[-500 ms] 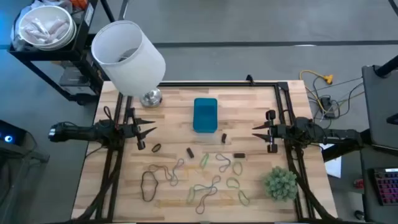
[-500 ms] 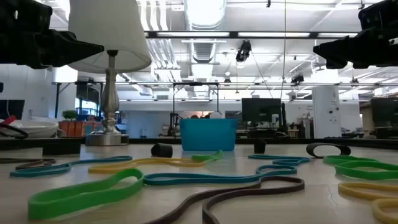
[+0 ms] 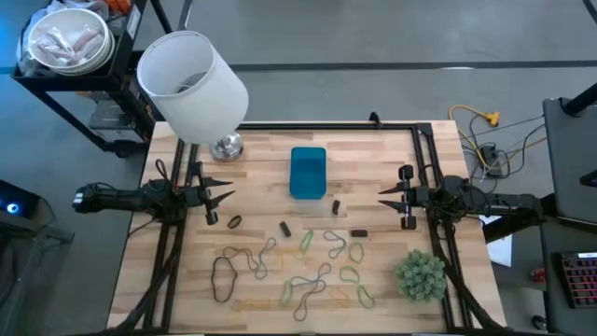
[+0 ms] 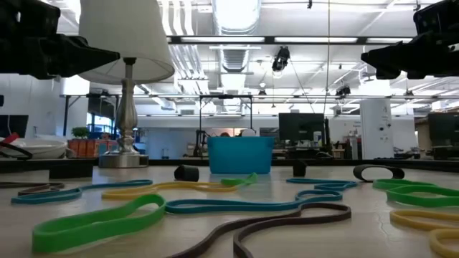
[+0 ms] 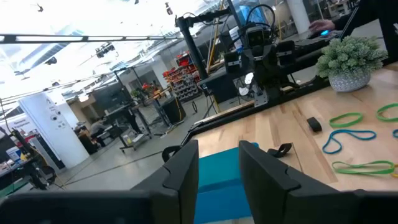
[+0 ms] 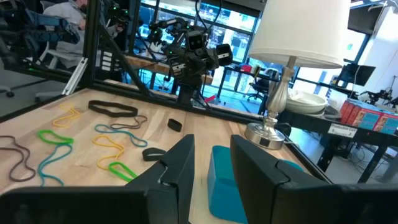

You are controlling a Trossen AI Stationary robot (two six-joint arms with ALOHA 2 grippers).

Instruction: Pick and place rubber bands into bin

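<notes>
Several rubber bands in green, yellow, teal and dark brown lie flat on the near half of the wooden table; small dark ones lie closer to the middle. The blue bin rests on its base at the table's centre, toward the far edge, and shows beyond the bands in the low view. My left gripper hovers open above the table's left side. My right gripper hovers open above the right side. Both point toward the bin and hold nothing. In the wrist views the fingers frame the bin.
A white lamp stands on its metal base at the far left corner. A fuzzy green plant ball sits at the near right. Black frame rails run along both table sides. Bare wood lies between the grippers and the bin.
</notes>
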